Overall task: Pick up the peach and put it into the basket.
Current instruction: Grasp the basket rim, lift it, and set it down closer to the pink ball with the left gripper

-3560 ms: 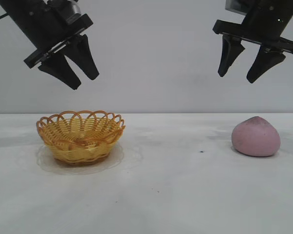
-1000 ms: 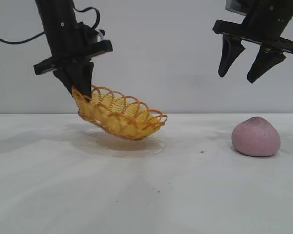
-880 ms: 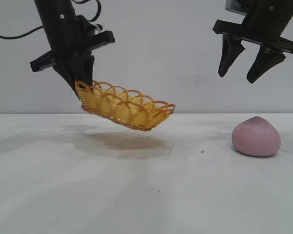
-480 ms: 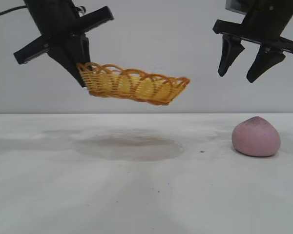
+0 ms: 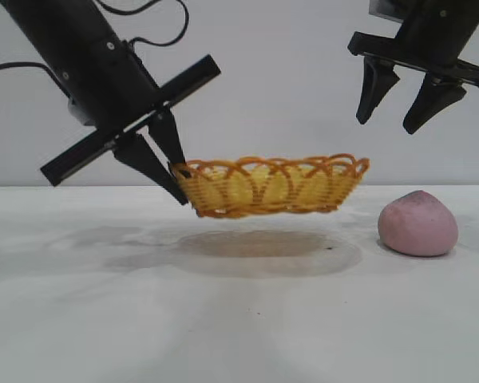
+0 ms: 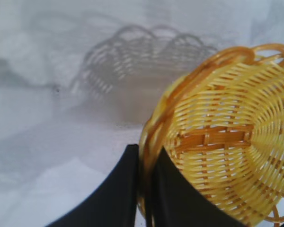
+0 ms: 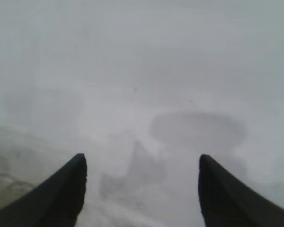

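Observation:
The yellow woven basket [image 5: 271, 187] with its orange looped rim hangs level just above the table, near the middle. My left gripper [image 5: 178, 179] is shut on the basket's left rim. In the left wrist view the two black fingers pinch the basket [image 6: 227, 151] wall at my left gripper [image 6: 145, 153], one finger inside and one outside. The pink-mauve peach [image 5: 418, 223] lies on the table to the right of the basket, untouched. High above the peach, my right gripper [image 5: 391, 120] hangs open and empty; the right wrist view shows my right gripper [image 7: 141, 161] over bare table, peach out of view.
The white table [image 5: 239, 319] stretches under everything, with the basket's shadow beneath it. A pale wall stands behind. A small dark speck [image 5: 330, 247] marks the table between basket and peach.
The left arm has carried the basket down and to the right, toward the peach, and levelled it. The right gripper and the peach have not moved.

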`<action>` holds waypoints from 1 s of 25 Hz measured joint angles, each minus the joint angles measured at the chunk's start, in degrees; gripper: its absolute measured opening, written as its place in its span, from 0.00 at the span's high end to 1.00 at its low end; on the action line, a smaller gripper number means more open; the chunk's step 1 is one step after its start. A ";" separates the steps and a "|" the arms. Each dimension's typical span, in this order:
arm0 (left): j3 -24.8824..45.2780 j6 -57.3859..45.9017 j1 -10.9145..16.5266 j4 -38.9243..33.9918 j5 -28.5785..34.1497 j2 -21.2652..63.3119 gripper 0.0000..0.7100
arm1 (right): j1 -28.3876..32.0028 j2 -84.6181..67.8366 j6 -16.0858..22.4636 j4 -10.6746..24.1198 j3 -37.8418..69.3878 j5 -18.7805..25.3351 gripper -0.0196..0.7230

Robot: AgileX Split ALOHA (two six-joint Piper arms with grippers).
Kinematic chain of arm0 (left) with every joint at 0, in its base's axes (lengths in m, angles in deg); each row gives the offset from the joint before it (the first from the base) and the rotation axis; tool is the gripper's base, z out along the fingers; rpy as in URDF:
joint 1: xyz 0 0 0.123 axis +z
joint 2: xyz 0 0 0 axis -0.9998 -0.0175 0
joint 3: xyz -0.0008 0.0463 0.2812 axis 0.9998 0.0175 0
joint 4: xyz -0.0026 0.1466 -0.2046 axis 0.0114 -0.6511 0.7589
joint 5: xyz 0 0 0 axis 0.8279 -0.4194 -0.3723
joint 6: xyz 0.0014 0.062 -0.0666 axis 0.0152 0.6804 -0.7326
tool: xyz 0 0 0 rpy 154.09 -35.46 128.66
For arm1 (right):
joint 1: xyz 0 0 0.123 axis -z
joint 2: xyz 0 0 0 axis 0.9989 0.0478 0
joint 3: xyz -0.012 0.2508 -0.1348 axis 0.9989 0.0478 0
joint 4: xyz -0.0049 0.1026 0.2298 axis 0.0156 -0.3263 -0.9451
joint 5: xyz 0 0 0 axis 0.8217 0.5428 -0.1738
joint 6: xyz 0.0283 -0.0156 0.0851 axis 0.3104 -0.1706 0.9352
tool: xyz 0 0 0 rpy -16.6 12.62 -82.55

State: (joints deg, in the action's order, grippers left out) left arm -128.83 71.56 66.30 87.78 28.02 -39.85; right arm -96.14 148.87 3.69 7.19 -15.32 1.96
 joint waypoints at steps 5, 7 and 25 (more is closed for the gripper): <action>0.22 0.36 0.00 0.11 -4.25 -0.33 1.00 | 0.00 0.00 0.00 -0.14 0.00 0.00 0.39; 0.26 0.36 0.00 0.23 -4.25 -1.06 1.00 | 0.00 0.00 0.00 -0.25 0.00 0.00 0.39; -2.68 5.03 0.00 1.20 6.57 -2.62 0.29 | 0.00 0.00 0.00 -1.18 0.00 0.00 0.39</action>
State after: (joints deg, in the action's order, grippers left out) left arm -131.51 76.58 66.30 88.98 34.59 -42.47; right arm -96.14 148.87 3.69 6.01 -15.32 1.96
